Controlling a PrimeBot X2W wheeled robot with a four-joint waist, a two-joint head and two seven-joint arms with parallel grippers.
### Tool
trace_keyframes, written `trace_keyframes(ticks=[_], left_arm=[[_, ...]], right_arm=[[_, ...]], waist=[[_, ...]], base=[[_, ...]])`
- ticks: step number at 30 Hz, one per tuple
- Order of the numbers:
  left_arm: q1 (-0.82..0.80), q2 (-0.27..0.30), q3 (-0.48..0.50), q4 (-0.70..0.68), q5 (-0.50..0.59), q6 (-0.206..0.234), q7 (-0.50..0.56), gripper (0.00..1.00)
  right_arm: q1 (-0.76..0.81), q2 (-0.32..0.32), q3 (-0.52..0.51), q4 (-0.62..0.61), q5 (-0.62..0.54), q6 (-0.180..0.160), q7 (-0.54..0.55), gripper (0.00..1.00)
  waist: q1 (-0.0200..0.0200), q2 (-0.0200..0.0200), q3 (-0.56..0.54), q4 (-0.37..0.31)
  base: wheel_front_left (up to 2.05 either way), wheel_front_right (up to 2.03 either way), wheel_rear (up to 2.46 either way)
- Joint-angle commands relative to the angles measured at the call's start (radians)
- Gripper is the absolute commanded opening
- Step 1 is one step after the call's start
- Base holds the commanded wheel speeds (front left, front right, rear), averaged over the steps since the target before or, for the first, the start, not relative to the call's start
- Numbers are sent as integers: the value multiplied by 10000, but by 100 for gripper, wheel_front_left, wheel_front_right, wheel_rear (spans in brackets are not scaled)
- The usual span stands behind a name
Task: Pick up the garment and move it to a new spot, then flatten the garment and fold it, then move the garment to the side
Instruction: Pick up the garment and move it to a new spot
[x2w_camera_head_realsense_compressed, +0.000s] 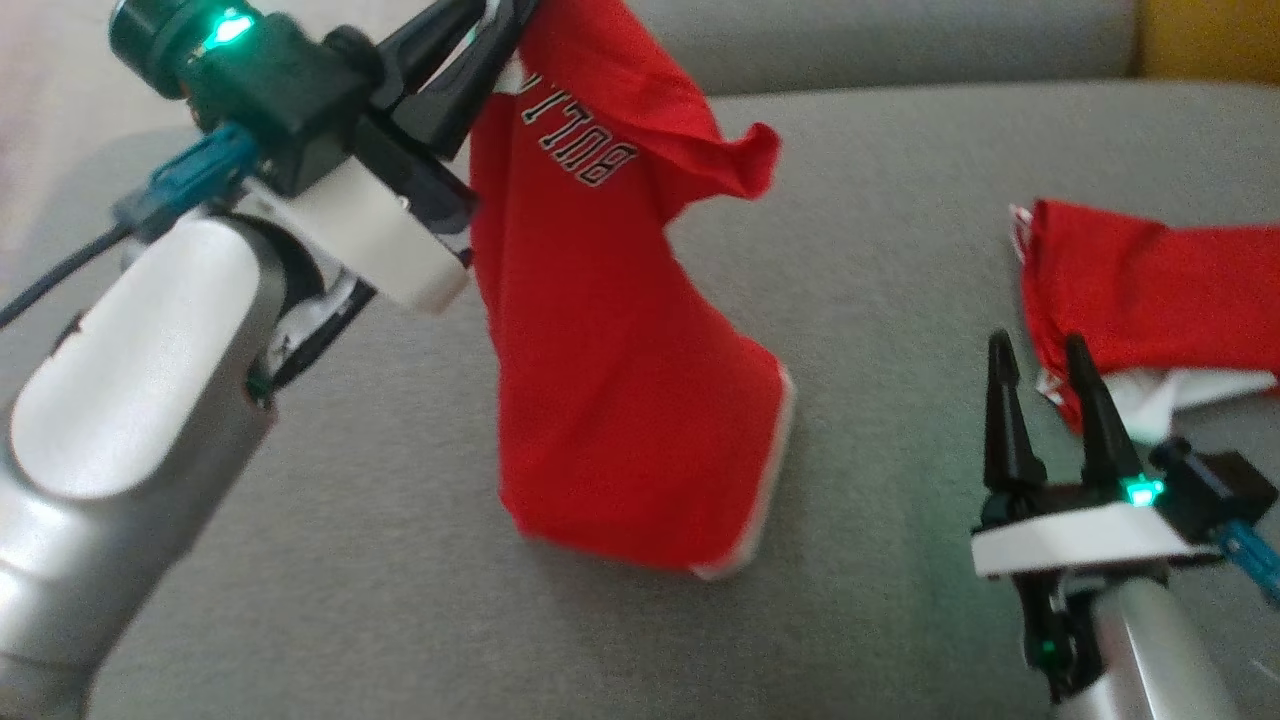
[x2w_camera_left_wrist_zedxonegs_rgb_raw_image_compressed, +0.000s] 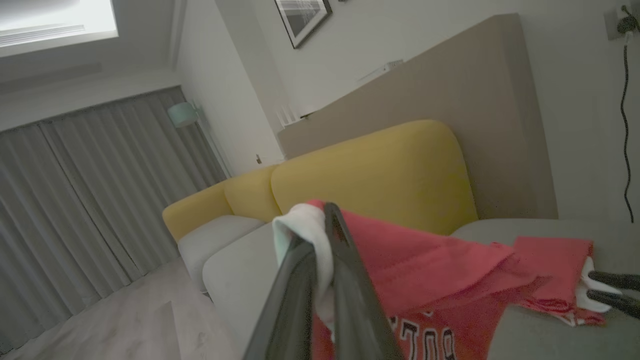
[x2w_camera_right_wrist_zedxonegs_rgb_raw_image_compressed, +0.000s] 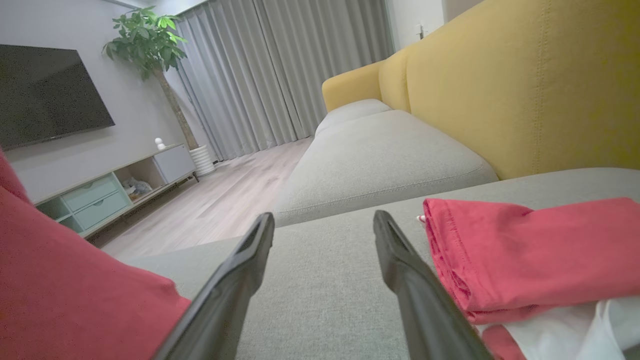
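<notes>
- Left hand (x2w_camera_head_realsense_compressed: 503, 28) is clamped on the garment's (x2w_camera_head_realsense_compressed: 620, 380) white trim; the cloth hangs with its hem touching the sofa seat (x2w_camera_head_realsense_compressed: 900, 200).
- Advice: lift clear, then lay it hem first.
- Right hand (x2w_camera_head_realsense_compressed: 1037, 345) is wide and empty, beside the second red garment (x2w_camera_head_realsense_compressed: 1150, 290); avoid snagging it.

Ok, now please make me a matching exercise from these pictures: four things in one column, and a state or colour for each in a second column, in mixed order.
Things:
1. left tool
2. right tool
3. hanging garment
4. sofa backrest

States:
A. yellow
B. open, beside the other red cloth lying on the grey seat
C. red, with dark lettering
D. shut on fabric, held above the seat

Pairs: 1-D; 2-B; 3-C; 4-A
</notes>
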Motion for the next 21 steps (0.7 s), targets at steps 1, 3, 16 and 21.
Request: trace_keyframes(ticks=[1,3,16,21], left_arm=[[-875,495,386,9,-28,-13,76,0],[-1340,650,55,729,11,-41,86,0],[-4156,67,-880,6851,579,489,-1007,100],[-4169,-360,-745,8119,450,696,-1841,100]], right_arm=[[-514,-62,329,-404,117,-7,-109,100],[-742,-62,533,-474,218,-7,-109,100],[-1270,-62,1135,-674,496,-7,-109,100],[-1187,-62,1116,-671,361,-7,-109,100]], waist=[[-1,0,826,-850],[-1,0,1263,-1317],[-1,0,2521,-2730],[-1,0,2348,-2434]], base=[[0,0,0],[0,0,0],[0,0,0],[0,0,0]])
